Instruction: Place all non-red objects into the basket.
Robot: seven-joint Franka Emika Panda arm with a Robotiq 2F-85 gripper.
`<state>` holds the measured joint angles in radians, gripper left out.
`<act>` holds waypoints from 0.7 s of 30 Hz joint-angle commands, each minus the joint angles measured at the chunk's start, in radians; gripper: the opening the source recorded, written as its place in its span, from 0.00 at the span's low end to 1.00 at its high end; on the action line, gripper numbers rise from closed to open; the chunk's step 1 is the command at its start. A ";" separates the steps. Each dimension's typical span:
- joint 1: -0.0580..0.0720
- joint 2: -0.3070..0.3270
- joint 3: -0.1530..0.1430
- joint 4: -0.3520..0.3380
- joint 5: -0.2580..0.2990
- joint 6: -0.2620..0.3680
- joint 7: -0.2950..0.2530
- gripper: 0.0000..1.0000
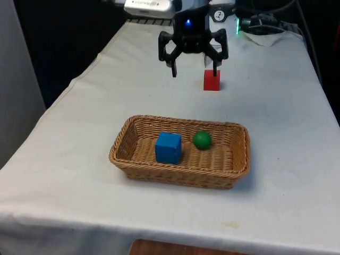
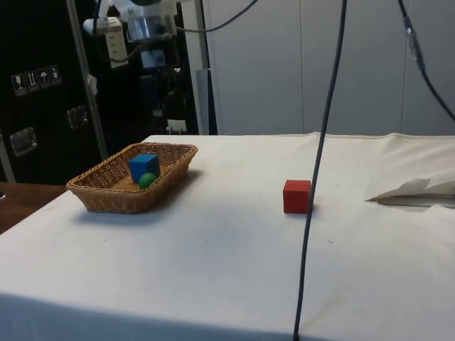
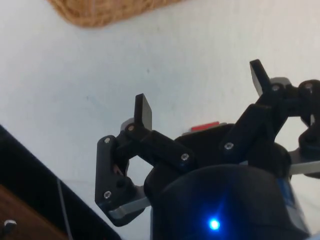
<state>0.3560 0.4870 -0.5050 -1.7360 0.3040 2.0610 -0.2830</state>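
A wicker basket [image 1: 236,159] [image 2: 99,192] sits mid-table and holds a blue cube [image 1: 168,147] [image 2: 143,167] and a green ball [image 1: 202,139] [image 2: 148,180]. A red cube [image 1: 211,80] [image 2: 296,196] rests on the cloth beyond the basket, toward the robot. My gripper [image 1: 194,70] [image 3: 200,90] hangs open and empty above the cloth, just to the front view's left of the red cube, which stands well below and apart from its fingers. A sliver of the red cube [image 3: 205,126] peeks out behind the gripper body in the wrist view, with the basket's rim [image 3: 100,12] farther off.
A crumpled white cloth or paper [image 1: 263,37] [image 2: 419,190] lies near the table's far end. Cables [image 2: 316,170] hang down in front of the side view. The table's edges drop off at both sides.
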 commanded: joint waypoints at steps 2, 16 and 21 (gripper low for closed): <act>0.013 -0.040 -0.004 -0.035 -0.023 -0.004 0.012 1.00; 0.021 -0.218 0.021 -0.160 -0.112 -0.062 0.053 1.00; 0.019 -0.269 0.030 -0.197 -0.136 -0.072 0.067 1.00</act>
<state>0.3700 0.2230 -0.4720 -1.9300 0.1770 1.9880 -0.2250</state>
